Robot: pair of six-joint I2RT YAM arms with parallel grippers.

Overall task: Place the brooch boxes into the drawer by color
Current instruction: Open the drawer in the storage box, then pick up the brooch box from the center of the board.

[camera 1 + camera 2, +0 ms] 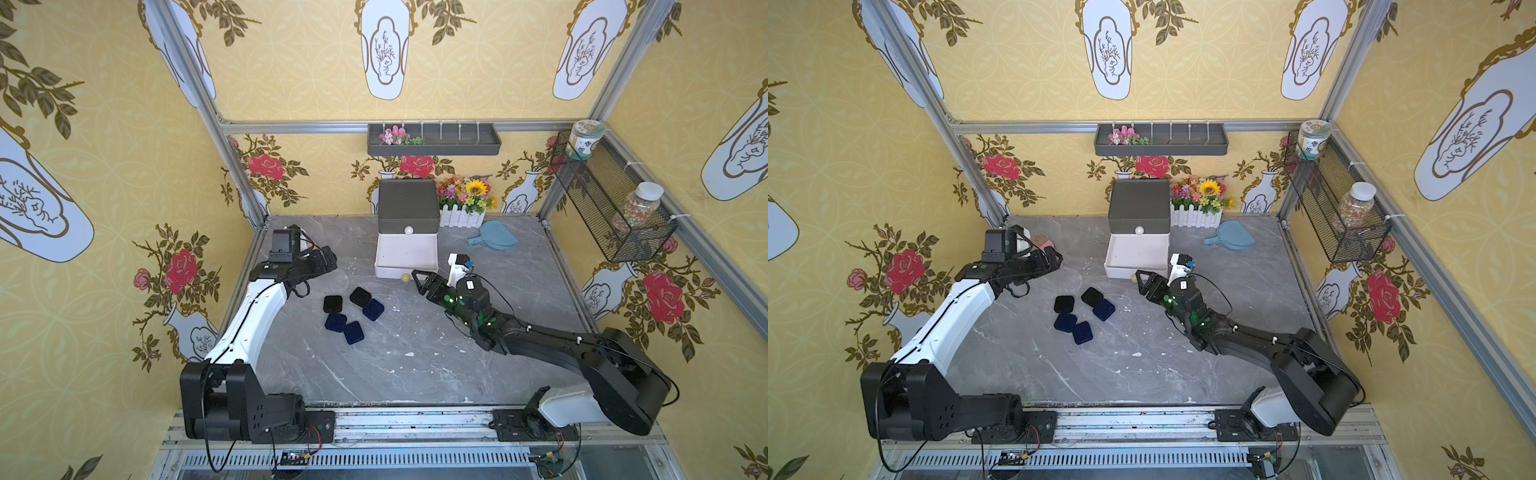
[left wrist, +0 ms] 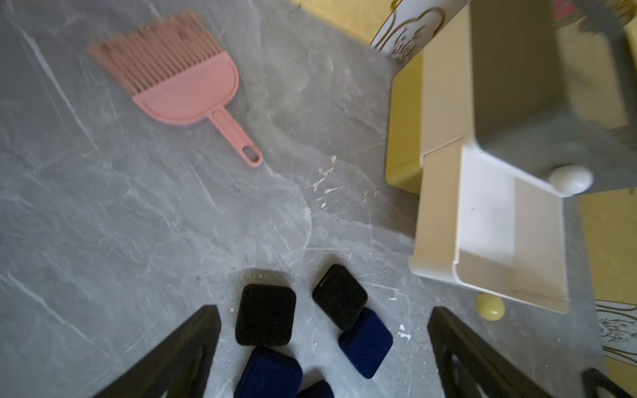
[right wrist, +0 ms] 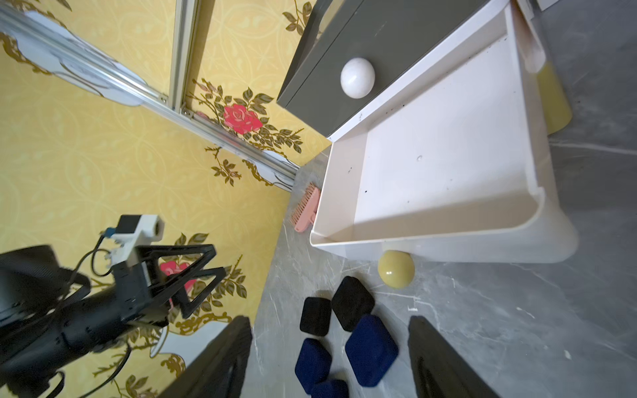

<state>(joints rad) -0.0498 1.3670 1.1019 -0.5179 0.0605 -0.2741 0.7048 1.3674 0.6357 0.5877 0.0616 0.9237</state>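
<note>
Two black brooch boxes [image 1: 333, 304] and three navy brooch boxes [image 1: 354, 332] lie flat, clustered before the drawer chest [image 1: 408, 205]. Its white middle drawer [image 1: 405, 257] stands pulled open, grey top shut

— What sits on your tabletop [image 1: 415, 357]?
— At the back, your drawer chest [image 1: 408, 203], with flowers [image 1: 465, 199] and a blue pan [image 1: 496, 239] beside it. There's a pink hand brush at the side, and in the middle two black boxes [image 1: 333, 304] clustered with three navy boxes [image 1: 354, 332].
</note>
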